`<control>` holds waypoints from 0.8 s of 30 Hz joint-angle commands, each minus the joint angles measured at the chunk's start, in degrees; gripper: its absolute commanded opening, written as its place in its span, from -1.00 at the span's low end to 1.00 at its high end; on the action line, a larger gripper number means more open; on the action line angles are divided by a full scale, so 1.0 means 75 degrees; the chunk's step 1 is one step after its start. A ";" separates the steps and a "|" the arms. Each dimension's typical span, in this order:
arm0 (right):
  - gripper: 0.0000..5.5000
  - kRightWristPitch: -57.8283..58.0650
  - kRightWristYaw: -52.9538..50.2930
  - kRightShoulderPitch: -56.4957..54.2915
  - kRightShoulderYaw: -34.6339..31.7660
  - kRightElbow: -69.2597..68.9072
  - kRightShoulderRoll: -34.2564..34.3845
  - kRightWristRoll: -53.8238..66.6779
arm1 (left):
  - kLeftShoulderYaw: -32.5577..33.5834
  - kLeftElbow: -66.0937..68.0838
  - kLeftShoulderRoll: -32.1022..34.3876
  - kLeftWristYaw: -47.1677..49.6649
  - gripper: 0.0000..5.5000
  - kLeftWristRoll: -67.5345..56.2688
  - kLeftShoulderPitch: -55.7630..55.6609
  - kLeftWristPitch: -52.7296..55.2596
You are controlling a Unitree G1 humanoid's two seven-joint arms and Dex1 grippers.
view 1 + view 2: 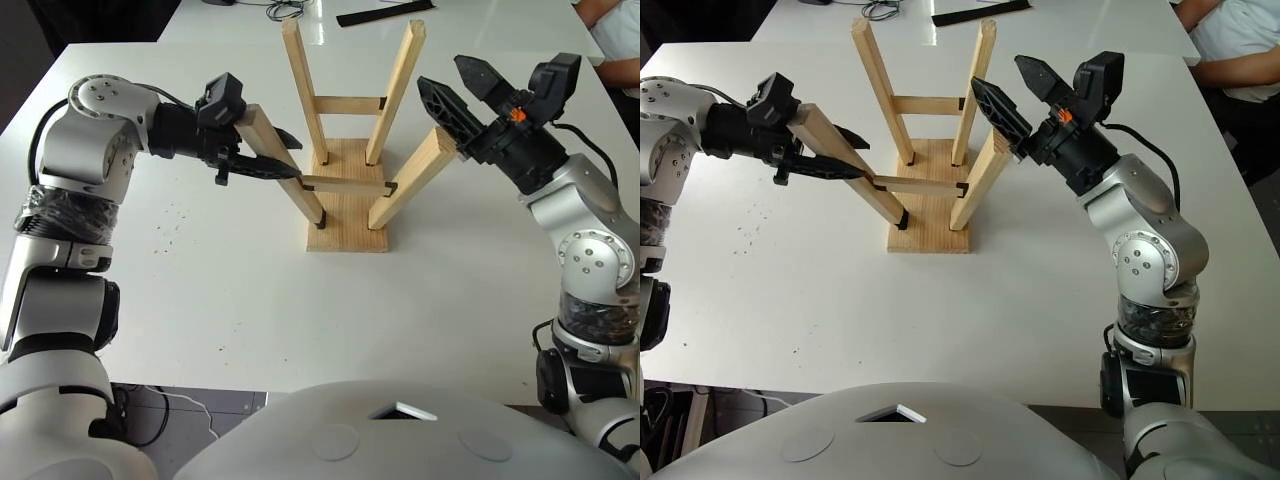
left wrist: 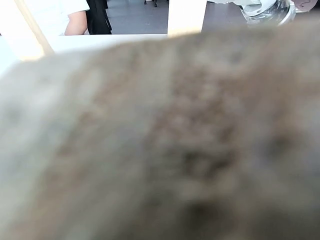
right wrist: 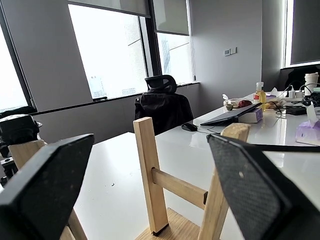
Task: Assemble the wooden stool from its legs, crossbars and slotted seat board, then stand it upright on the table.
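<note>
On table (image 1: 200,290), upturned stool (image 1: 345,104), left gripper (image 1: 290,155) at nine o'clock seemingly clamped on near-left leg (image 1: 312,205), right gripper (image 1: 438,69) at three o'clock spread wide, one finger (image 1: 440,110) touching near-right leg (image 1: 410,180).

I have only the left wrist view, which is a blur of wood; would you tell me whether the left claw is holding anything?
Observer: Yes, the left claw is shut on the upper end of the near-left leg.
Operator: Thanks. How does the whole thing stand?
Observer: The stool is upside down, its seat board flat on the table.
Operator: And the right claw?
Observer: The right claw is open beside the top of the near-right leg, not gripping it.
</note>
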 commanded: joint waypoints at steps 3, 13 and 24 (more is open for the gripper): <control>0.52 0.0559 -0.0329 -0.0752 -0.0352 -0.0185 -0.0321 0.0257 | -0.0333 -0.1943 -0.0253 0.1570 -0.26 0.0291 0.1774 0.1382; 0.52 0.1283 -0.0821 -0.2147 -0.0357 -0.0664 -0.0306 0.1160 | 0.0023 -0.2626 -0.0572 0.3019 -0.26 -0.0056 0.2086 0.2393; -0.05 0.1389 0.0135 -0.1732 0.2690 -0.1845 -0.1769 -0.1564 | 0.0038 -0.2344 -0.0767 0.3180 -0.26 -0.0082 0.1687 0.2762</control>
